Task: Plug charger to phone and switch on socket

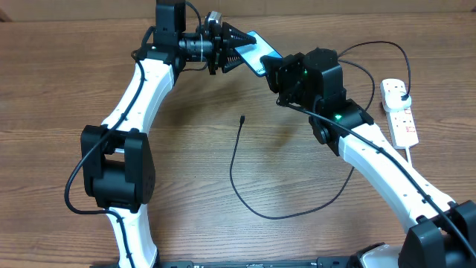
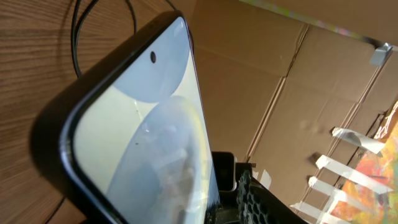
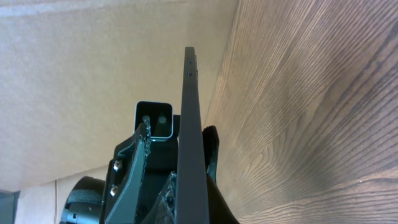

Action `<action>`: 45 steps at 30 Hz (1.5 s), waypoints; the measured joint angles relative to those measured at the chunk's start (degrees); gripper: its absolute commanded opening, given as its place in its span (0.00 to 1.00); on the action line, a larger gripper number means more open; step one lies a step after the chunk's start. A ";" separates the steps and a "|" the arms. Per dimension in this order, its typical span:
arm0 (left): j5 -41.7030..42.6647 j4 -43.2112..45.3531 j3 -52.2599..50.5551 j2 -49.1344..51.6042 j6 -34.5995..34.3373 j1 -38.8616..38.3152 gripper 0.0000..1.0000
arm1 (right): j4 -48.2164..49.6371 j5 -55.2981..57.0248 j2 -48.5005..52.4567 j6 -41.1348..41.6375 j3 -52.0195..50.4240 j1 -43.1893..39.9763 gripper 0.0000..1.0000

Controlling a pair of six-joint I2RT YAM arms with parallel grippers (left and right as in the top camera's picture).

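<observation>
Smartphone, slim and rectangular with a pale blue-white screen (image 1: pixel 258 52), hangs tilted above the brown wood-grain table (image 1: pixel 186 149), clamped at one end in the right gripper. Its other end reaches the left gripper. The right wrist view shows the phone edge-on between dark fingers. Lifting it this way probably frees an end for plugging in.

The long thin black charger cable (image 1: pixel 231 167) lies untouched on the table. Its small plug tip (image 1: pixel 242 117) sits below and between the two grippers, apart from both. The cable loops under the right forearm, which may hinder reaching it.

The small white power strip with red marks (image 1: pixel 404 123) lies well outside the right gripper, its thick white cord (image 1: pixel 411 152) trailing off. One gripper must move away from the phone to fetch the tip.
</observation>
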 measured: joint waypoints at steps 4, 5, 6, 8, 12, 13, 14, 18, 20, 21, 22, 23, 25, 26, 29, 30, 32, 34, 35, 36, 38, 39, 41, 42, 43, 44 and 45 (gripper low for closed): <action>-0.24 0.11 0.00 0.00 -2.14 0.00 0.43 | -0.11 0.37 0.00 1.16 0.00 0.00 0.04; -0.31 0.13 0.00 0.00 -2.54 0.00 0.43 | -0.09 0.42 0.00 1.57 0.00 0.07 0.04; -0.37 0.17 0.00 0.00 -2.75 0.00 0.42 | -0.07 0.46 0.00 2.10 0.00 0.13 0.04; -0.39 0.17 0.00 0.00 -3.41 0.00 0.41 | -0.02 0.66 0.00 3.23 0.00 0.44 0.04; -0.46 0.17 0.00 0.00 -3.93 -0.07 0.33 | 0.31 0.61 0.00 5.38 0.00 0.81 0.04; -0.59 0.15 0.00 0.00 -4.00 -0.11 0.31 | 0.42 0.59 0.00 5.92 0.00 0.81 0.04; -0.63 0.15 0.00 0.00 -4.04 -0.26 0.27 | 0.50 0.57 0.00 6.49 0.00 0.81 0.04; -1.05 0.07 0.00 0.00 -4.26 -0.63 0.23 | 0.81 0.76 0.00 8.50 0.00 0.87 0.04; -1.25 0.07 0.00 0.00 -4.33 -0.63 0.23 | 0.94 0.92 0.00 9.35 0.00 1.01 0.04; -1.29 0.07 0.00 0.00 -4.50 -0.63 0.22 | 1.01 0.94 0.00 9.73 0.00 1.07 0.04; -1.36 0.07 0.00 0.00 -4.74 -0.63 0.22 | 0.98 0.92 0.00 10.14 0.00 1.09 0.04; -1.46 0.07 0.00 0.00 -4.94 -0.63 0.22 | 1.01 0.96 0.00 10.43 0.00 1.14 0.04; -1.62 0.04 0.00 0.00 -5.16 -0.63 0.22 | 0.96 1.07 0.00 10.84 0.00 1.31 0.04; -1.70 0.04 0.00 0.00 -5.33 -0.63 0.21 | 1.01 1.18 0.00 11.04 0.00 1.42 0.04; -1.90 -0.09 0.00 0.00 -5.60 -0.63 0.15 | 1.18 1.68 0.00 11.69 0.00 1.84 0.04; -1.90 -0.09 0.00 0.00 -5.55 -0.63 0.15 | 1.22 1.75 0.00 11.72 0.00 1.86 0.04; -1.97 -0.09 0.00 0.00 -5.57 -0.63 0.13 | 1.27 1.79 0.00 11.87 0.04 1.86 0.04; -2.10 -0.09 0.00 0.00 -5.77 -0.63 0.08 | 1.29 1.84 0.00 12.04 0.04 1.86 0.04; -2.10 -0.11 0.00 0.00 -6.14 -0.63 0.06 | 1.31 1.88 0.00 12.33 0.04 1.86 0.04; -2.10 -0.09 0.00 0.00 -6.71 -0.63 0.05 | 1.31 1.86 0.00 12.90 0.04 1.86 0.04; -2.10 -0.09 0.00 0.00 -7.54 -0.63 0.04 | 1.36 1.86 0.00 13.79 0.04 1.86 0.04; -2.12 -0.09 0.00 0.00 -7.78 -0.63 0.04 | 1.33 1.84 0.00 14.01 0.04 1.86 0.04; -2.14 -0.09 0.00 0.00 -8.11 -0.63 0.04 | 1.31 1.81 0.00 14.16 0.04 1.86 0.04; -2.14 -0.09 0.00 0.00 -8.15 -0.63 0.04 | 1.31 1.75 0.00 14.21 0.04 1.88 0.04; -2.12 -0.09 0.00 0.00 -8.15 -0.63 0.04 | 1.33 1.73 0.00 14.23 0.04 1.86 0.04; -2.12 -0.09 0.00 0.00 -8.15 -0.63 0.04 | 1.33 1.75 0.00 14.25 0.04 1.86 0.06; -2.14 -0.09 0.00 0.00 -8.13 -0.63 0.04 | 1.33 1.70 0.00 14.25 0.04 1.86 0.08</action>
